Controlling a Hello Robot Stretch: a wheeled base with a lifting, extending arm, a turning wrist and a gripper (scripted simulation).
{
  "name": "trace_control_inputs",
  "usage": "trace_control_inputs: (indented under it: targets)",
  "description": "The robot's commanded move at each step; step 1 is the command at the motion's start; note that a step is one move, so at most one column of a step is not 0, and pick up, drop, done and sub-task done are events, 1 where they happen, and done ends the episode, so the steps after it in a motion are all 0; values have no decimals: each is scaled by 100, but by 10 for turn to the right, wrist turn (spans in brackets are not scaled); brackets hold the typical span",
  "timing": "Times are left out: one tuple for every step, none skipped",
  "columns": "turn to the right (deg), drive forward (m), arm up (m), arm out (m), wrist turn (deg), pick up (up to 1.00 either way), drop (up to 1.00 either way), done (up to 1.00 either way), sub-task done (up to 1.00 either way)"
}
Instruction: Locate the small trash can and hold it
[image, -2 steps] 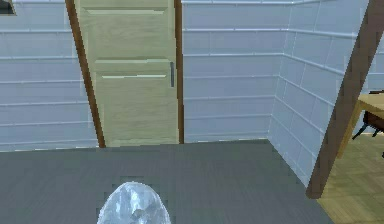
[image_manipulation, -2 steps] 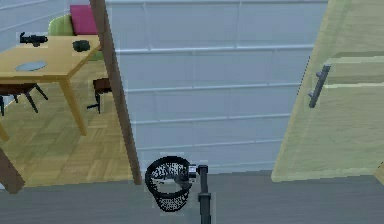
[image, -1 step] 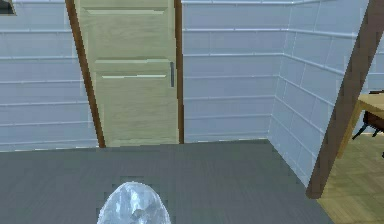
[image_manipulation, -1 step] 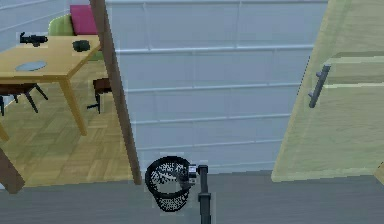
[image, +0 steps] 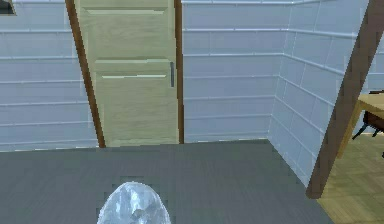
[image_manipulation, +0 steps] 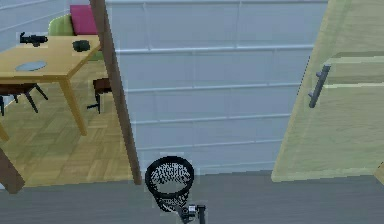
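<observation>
A small black mesh trash can (image_manipulation: 171, 180) with a round open rim sits low in the arm side view, just left of the middle, in front of the white panelled wall (image_manipulation: 215, 90). The gripper (image_manipulation: 188, 212) pokes up from the bottom edge right below the can, with pale marker squares beside it. The can is at or behind the gripper's far end, so I cannot tell whether the gripper holds anything.
A pale wooden door (image: 130, 70) stands ahead across grey floor (image: 150, 170); another pale door (image_manipulation: 340, 100) is at the arm side view's right. A brown door frame (image_manipulation: 118, 90) leads to a room with a wooden table (image_manipulation: 50, 60) and chairs.
</observation>
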Motion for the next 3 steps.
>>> trace_control_inputs:
  targets:
    - [0,0,0,0,0,100,0,0,0]
    - [0,0,10,0,0,0,0,0,0]
    - [0,0,0,0,0,0,0,100,0]
